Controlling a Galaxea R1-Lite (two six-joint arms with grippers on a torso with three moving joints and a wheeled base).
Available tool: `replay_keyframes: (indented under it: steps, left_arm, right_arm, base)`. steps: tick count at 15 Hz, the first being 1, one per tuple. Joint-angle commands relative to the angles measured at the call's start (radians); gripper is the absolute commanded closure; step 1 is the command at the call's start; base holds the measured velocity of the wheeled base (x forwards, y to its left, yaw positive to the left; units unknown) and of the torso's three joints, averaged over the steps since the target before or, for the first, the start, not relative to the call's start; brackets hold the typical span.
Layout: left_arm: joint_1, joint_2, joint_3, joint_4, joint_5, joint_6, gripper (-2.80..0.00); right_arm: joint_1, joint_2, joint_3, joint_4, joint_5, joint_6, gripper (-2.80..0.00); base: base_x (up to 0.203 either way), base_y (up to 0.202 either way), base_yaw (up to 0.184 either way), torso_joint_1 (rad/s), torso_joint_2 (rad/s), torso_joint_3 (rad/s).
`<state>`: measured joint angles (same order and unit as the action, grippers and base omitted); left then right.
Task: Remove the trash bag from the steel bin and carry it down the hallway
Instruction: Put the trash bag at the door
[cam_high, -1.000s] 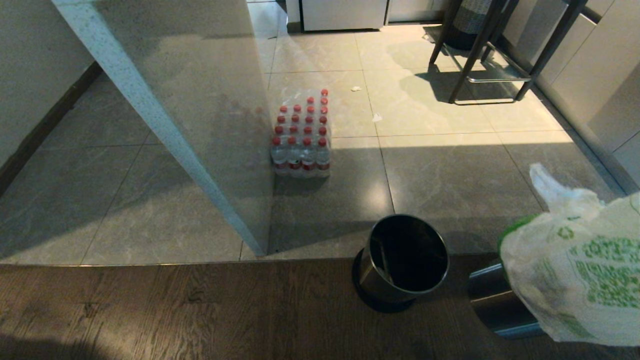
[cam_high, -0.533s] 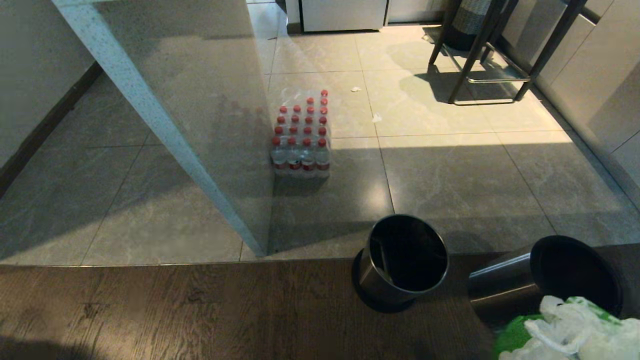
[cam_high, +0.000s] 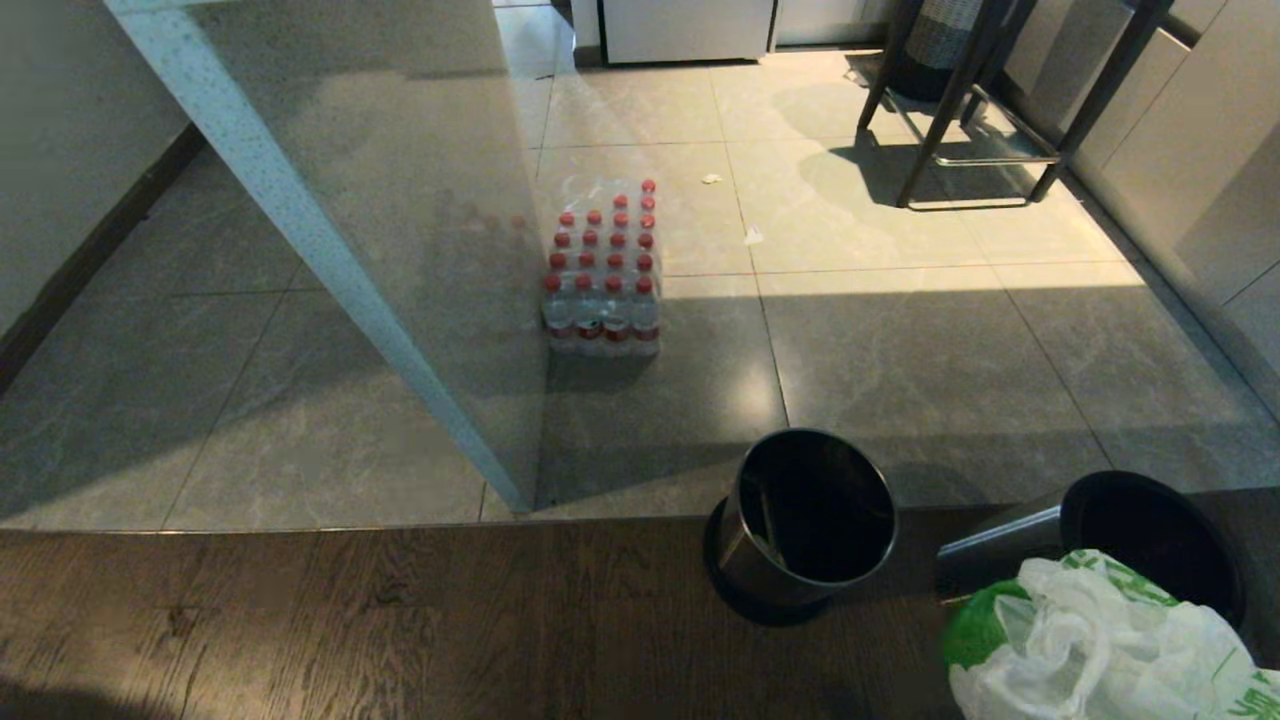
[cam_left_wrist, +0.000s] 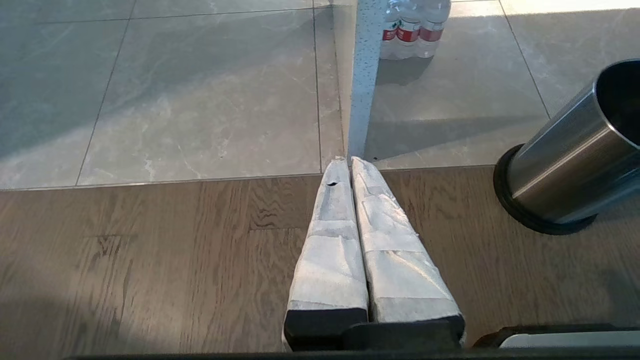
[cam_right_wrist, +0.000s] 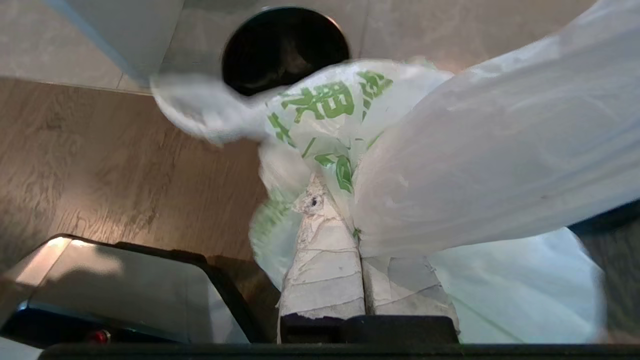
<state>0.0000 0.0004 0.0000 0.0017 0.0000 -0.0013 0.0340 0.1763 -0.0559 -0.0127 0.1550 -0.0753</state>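
Though crumpled, white green-printed trash bag (cam_high: 1100, 640) (thin, glossy)

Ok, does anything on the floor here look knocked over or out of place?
Out of place, yes; knocked over, no. One steel bin stands upright on the wood floor at the right, its dark mouth open, and the other bin beside it stands upright too. Two small white scraps litter the tiles farther off.

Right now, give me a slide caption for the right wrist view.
Right gripper, jaws shut on the trash bag, above wooden floor near a steel bin.
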Motion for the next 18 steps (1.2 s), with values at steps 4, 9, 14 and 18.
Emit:
replay_keyframes:
  steps: [4,9,14,18]
  left_arm:
    - [0.0,0.001,0.0,0.0,0.0,0.0,0.0]
    - [0.0,0.001,0.0,0.0,0.0,0.0,0.0]
    - [0.0,0.001,0.0,0.0,0.0,0.0,0.0]
    - [0.0,0.001,0.0,0.0,0.0,0.001,0.0]
  right_arm:
    - [-0.012,-0.076,0.025,-0.04,0.005,-0.002,0.0]
    - [-0.026,-0.216,0.018,0.018,-0.097,0.096,0.0]
    - [-0.026,-0.216,0.032,0.008,-0.134,0.166,0.0]
    - [-0.026,-0.216,0.033,0.003,-0.135,0.13,0.0]
  base:
    - [0.0,0.0,0.0,0.0,0.0,0.0]
    - [0.0,0.0,0.0,0.0,0.0,0.0]
    - [0.0,0.0,0.0,0.0,0.0,0.0]
    - [0.0,0.0,0.0,0.0,0.0,0.0]
